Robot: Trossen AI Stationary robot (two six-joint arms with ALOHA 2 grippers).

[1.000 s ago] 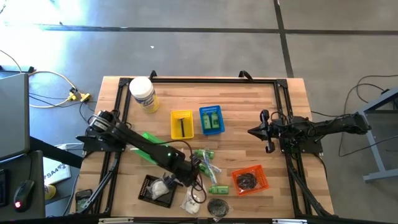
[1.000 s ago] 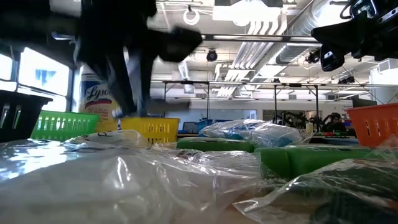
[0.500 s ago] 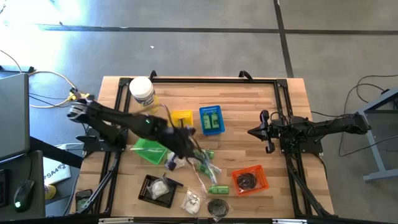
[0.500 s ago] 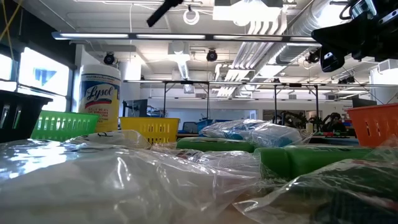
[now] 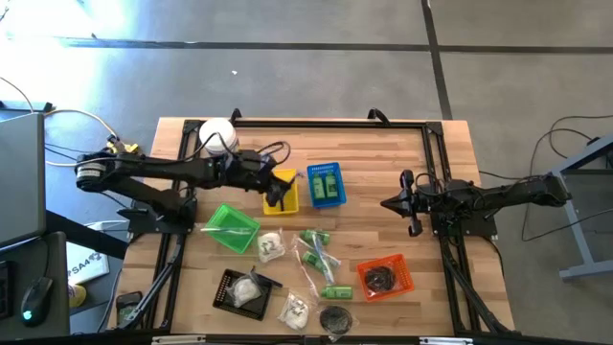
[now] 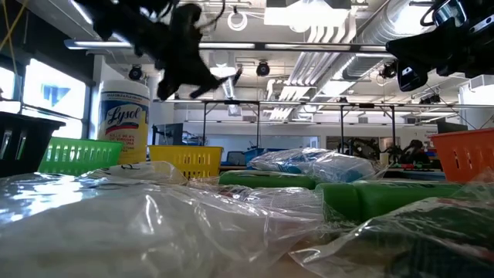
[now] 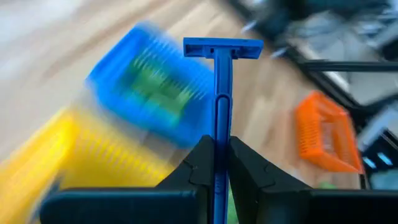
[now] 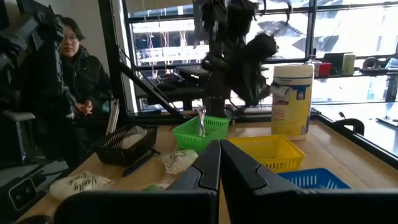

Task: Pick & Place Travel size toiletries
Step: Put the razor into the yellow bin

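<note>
My left gripper (image 7: pixel 221 146) hangs above the yellow basket (image 5: pixel 287 180), near the table's far side, shut on a blue razor (image 7: pixel 222 74). My right gripper (image 5: pixel 386 203) waits shut over the table's right part, touching nothing. Green tubes (image 5: pixel 316 238) and clear packets with white contents (image 5: pixel 271 244) lie loose on the wood toward the near edge. One more packet rests in the black tray (image 5: pixel 228 297). The blue basket (image 5: pixel 326 184) holds green bottles. My left gripper pinches the razor's handle (image 7: pixel 222 134) between its two fingers, the fingers lying along it. The rest of the handle and the head (image 7: pixel 222 46) stick out past the fingertips. The razor is lifted clear, over the yellow and blue baskets.
A big white jar (image 5: pixel 218 139) stands at the far left corner. A green basket (image 5: pixel 230 228) sits left of the loose items and an orange basket (image 5: pixel 386 276) on their right. A person (image 8: pixel 74 68) shows beyond the table. Bare wood lies around my right gripper.
My left gripper has risen from the loose packets by the black tray and swung toward the far edge, and now stands over the yellow basket. My right arm has kept still.
</note>
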